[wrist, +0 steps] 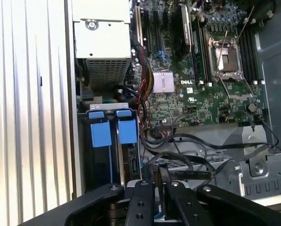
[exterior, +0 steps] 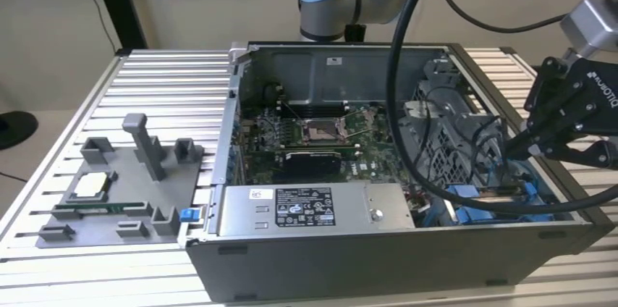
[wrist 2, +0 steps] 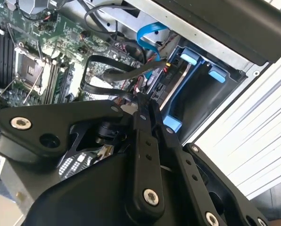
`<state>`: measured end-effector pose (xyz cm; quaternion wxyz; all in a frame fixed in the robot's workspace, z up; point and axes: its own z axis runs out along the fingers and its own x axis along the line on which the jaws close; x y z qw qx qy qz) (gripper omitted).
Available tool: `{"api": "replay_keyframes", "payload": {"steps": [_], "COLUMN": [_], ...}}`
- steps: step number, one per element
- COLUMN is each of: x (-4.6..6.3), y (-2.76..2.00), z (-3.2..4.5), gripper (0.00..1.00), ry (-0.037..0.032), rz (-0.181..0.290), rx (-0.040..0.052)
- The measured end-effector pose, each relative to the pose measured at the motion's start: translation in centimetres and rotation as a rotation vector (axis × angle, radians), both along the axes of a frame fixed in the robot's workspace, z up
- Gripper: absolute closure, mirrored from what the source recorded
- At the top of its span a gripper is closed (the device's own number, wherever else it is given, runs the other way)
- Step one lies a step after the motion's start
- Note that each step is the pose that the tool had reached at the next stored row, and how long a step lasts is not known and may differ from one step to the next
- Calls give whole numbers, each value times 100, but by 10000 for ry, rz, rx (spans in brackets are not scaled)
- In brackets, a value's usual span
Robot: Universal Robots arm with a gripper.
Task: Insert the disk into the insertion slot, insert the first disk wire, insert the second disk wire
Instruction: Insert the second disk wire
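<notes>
Black, matte linkages of the claw (wrist: 160,188) fill the lower edge of the first wrist view, their bolted finger bars clenched on a flat black cable (wrist: 178,162) that loops up toward the green motherboard (wrist: 197,75). In the second wrist view the same cable (wrist 2: 107,75) curves from the pinched fingertips (wrist 2: 143,106) across the board.

Just beyond the claw, at lower left in the first wrist view, sits the insertion slot (wrist: 103,162), a grey sheet-metal bay with two bright blue plastic tabs side by side. The disk (wrist: 131,162) stands edge-on inside it, a thin silver-grey slab under the blue tab nearer the motherboard.

In the exterior view the claw (exterior: 526,149) hangs at the right edge over the open grey computer case (exterior: 386,263); the blue rails of the slot (exterior: 483,209) show at lower right of the case, beside the boxy grey power supply (exterior: 309,209) with its white-and-black sticker. The case rests on a ribbed aluminium counter (exterior: 164,75).
</notes>
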<state>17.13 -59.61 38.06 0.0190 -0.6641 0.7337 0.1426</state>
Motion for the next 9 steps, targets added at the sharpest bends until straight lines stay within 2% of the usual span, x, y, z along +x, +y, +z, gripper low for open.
{"api": "replay_keyframes", "payload": {"steps": [9], "x": [-16], "y": [-4], "z": [0], "gripper": [100], "ry": [0], "rz": [0], "rx": [1]}}
